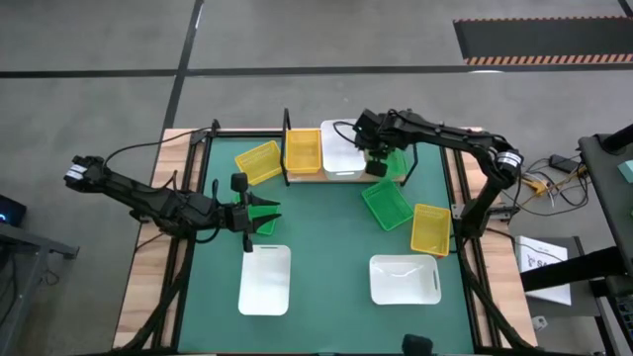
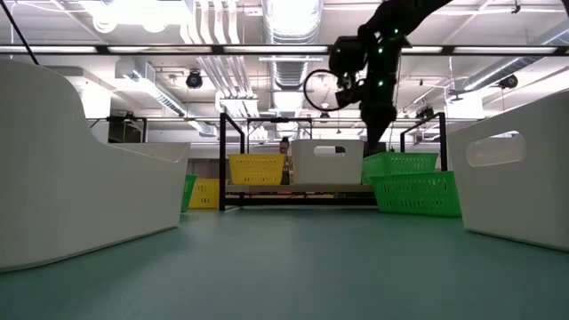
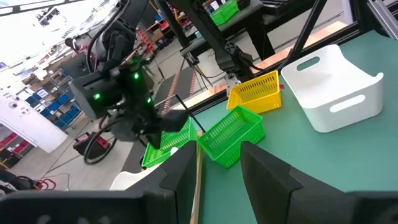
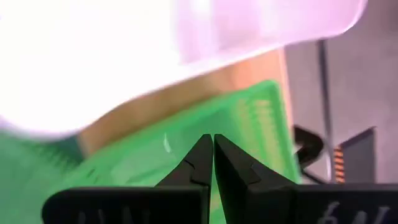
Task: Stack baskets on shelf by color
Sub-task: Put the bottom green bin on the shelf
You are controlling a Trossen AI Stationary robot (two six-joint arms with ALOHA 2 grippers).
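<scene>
Green matting (image 1: 326, 247) covers the table, and at its far edge the shelf (image 1: 307, 175), a light wooden board with thin black posts, is seen. On the board a yellow basket (image 1: 303, 150) and a white basket (image 1: 341, 153) are set side by side, while a green basket (image 1: 394, 164) stands at the board's right end below the right gripper (image 1: 379, 158), whose fingers are pressed together on nothing; in the right wrist view the closed fingertips (image 4: 211, 155) are seen against the green mesh. A second yellow basket (image 1: 258, 162) lies tilted on the mat just beside the shelf's left end. Another green basket (image 1: 387, 204) is placed on the mat in front of the shelf's right end, with a third yellow basket (image 1: 430, 229) next to it toward the right edge. Two more white baskets are set near the front of the mat, one on the left (image 1: 265, 280) and one on the right (image 1: 405, 279). The left gripper (image 1: 259, 219) is positioned over the left part of the mat, its fingers partly spread well above a third green basket (image 1: 264, 210), part of which is hidden under the arm; they hold nothing.
</scene>
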